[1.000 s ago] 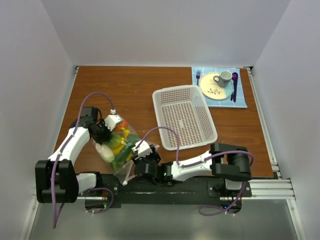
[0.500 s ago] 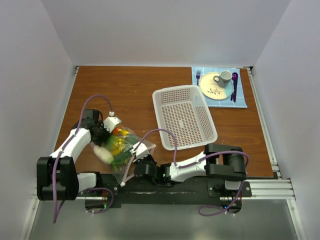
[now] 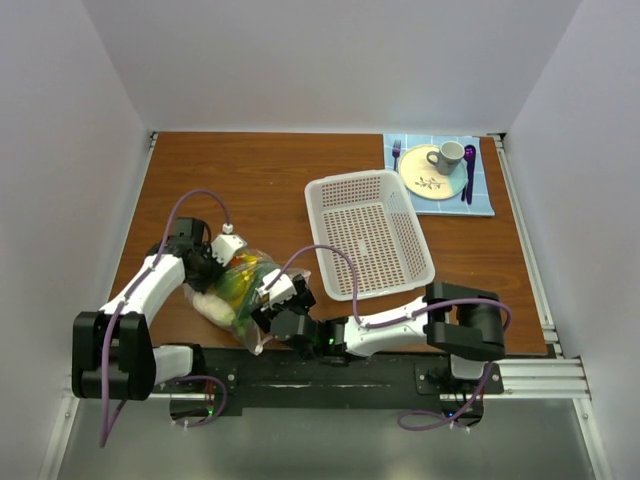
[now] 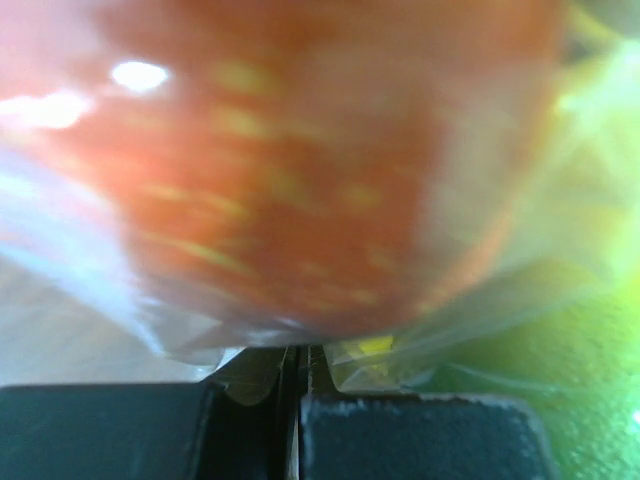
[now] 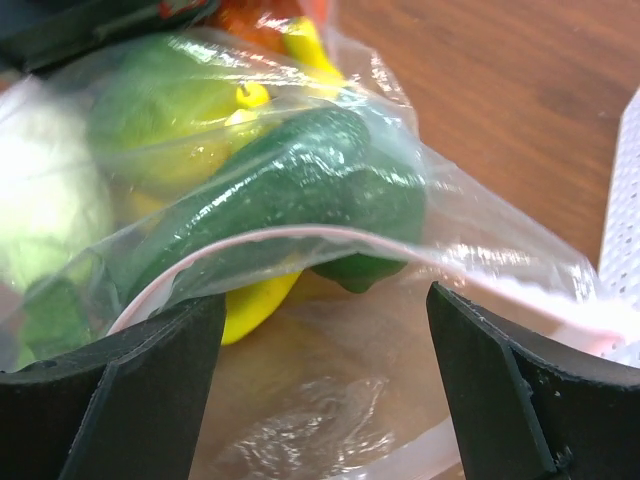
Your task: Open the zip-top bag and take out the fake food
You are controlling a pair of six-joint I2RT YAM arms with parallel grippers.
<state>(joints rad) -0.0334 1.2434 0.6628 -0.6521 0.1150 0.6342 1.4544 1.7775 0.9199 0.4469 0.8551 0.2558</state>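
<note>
The left arm rises from its base at the desk's near left corner, runs forward, then bends at the elbow back toward the middle. Its left pincer is clenched, and its two dark fingers meet with only a hairline seam between them. A fold of the zip bag's clear film is nipped in that seam, and an orange-red piece presses against the film just behind it.

The right arm lies low along the near edge, stretched from its base on the right toward the left, with its wrist turned up at the bag. The right pincer is spread wide and grips nothing. One finger stands on each side of the bag's mouth, and the pink zip strip arches across the gap between them.

The bag sits at the near left of the desk, close to the near edge and left of the white basket. The toy food is inside it, a dark green cucumber foremost with yellow and pale green pieces behind.
</note>
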